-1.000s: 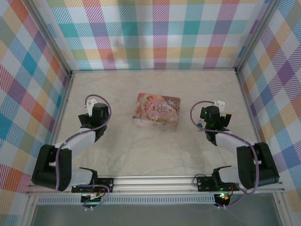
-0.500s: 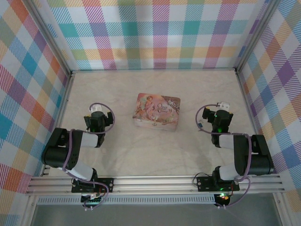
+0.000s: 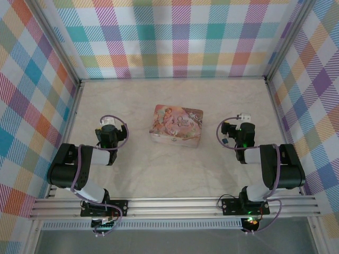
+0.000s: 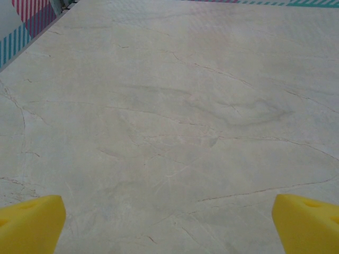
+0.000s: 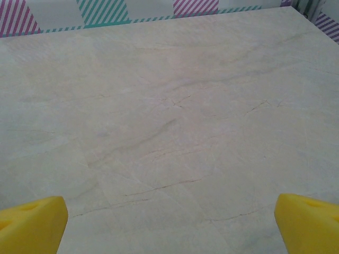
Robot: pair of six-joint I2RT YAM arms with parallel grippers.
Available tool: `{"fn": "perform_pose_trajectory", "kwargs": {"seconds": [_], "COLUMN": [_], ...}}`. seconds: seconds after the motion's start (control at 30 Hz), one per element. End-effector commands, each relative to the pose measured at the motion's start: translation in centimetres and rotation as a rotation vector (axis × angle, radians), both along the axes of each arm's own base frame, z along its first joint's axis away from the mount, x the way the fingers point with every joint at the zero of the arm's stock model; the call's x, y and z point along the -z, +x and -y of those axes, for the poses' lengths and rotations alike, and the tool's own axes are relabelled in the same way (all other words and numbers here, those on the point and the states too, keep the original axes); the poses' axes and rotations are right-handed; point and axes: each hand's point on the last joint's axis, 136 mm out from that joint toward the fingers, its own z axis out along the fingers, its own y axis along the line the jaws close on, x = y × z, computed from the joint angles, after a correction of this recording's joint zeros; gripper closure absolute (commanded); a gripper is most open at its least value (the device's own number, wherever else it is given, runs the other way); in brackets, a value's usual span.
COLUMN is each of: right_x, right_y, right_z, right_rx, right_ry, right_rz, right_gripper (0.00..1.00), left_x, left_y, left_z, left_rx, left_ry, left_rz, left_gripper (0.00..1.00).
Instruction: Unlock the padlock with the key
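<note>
My left gripper (image 4: 169, 230) is open, its yellow fingertips (image 4: 29, 222) far apart at the bottom corners of the left wrist view, with bare marbled table between them. My right gripper (image 5: 169, 227) is open too, its yellow fingertips (image 5: 32, 222) spread wide over bare table. From above, the left gripper (image 3: 109, 130) sits left of the pink picture tin (image 3: 177, 125) and the right gripper (image 3: 242, 131) sits right of it, both arms folded back. The small blue padlock is on the table just left of the right gripper.
The shut pink tin lies at the table's middle. Plaid walls (image 3: 175, 37) close the table (image 3: 175, 174) at the back and both sides. An aluminium rail (image 3: 175, 205) runs along the near edge by the arm bases.
Both arms have folded back toward their bases, upper links dropping low. Their wrists stayed beside the tin. In the last half second only the right wrist shifted slightly.
</note>
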Motion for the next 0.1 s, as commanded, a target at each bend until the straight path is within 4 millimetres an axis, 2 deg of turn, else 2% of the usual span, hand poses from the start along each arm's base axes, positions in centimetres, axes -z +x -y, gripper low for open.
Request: {"fn": "perform_pose_trajectory", "kwargs": {"seconds": [0.0,0.07], "right_x": [-1.10,-1.16], "right_y": [0.81,0.78], "right_z": [-0.25,-0.23], "right_rx": [-0.016,-0.016], "right_ry": [-0.010,-0.012], "right_rz": [0.033,0.037], "right_gripper": [0.00,0.00], "left_x": [-1.11,-1.09], "left_y": [0.64,0.62], "left_z": [0.06,0.05], "left_rx": [0.005,0.004], "left_ry": [-0.008,-0.009], "left_rz": [0.045,0.045], "left_gripper": [0.00,0.00]}}
